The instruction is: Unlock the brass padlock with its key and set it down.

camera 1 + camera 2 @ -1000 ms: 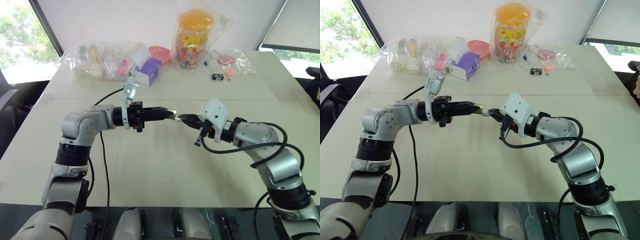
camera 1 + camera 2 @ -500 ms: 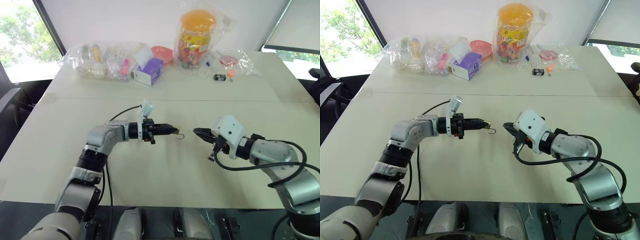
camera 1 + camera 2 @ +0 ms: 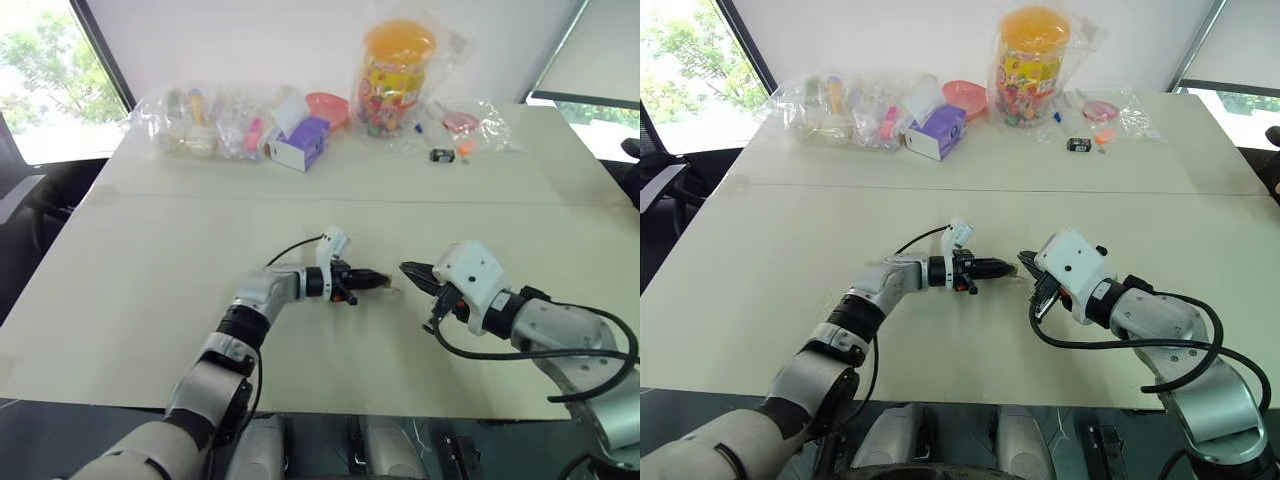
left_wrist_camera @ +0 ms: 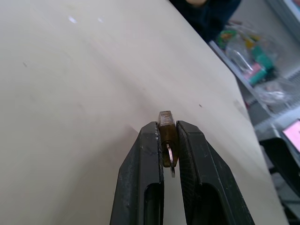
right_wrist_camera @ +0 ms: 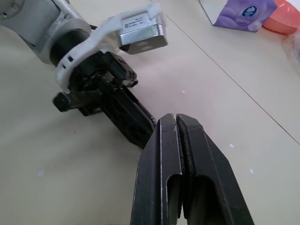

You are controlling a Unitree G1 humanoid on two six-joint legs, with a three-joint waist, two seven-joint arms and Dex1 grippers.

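On the wide beige table (image 3: 120, 300), the two arms met near the middle of the front half. Along the far edge lay clear bags of small items (image 3: 200, 125), a tall jar with an orange lid (image 3: 395, 75), a purple box (image 3: 300, 143), a pink bowl (image 3: 325, 105) and a small black object with an orange piece (image 3: 443, 154).

The left gripper (image 3: 385, 283) lay low over the tabletop and pointed sideways toward the robot's right, roughly level. The right gripper (image 3: 405, 269) pointed back toward it, slightly downward, so that the two sets of tips stood near each other but apart.

The left gripper's fingers (image 4: 145, 154) were clamped on the brass padlock (image 4: 167, 133), which sat between the very fingertips, its body pinched flat between the pads. Its long axis ran along the fingers; the brass end stuck out just past the tips, and the thin silvery shackle (image 4: 171, 159) stuck out beyond them, away from the wrist. Whether the padlock touched the table could not be told.

The right gripper's fingers (image 5: 164, 154) were pressed together; whether anything sat between them could not be told.
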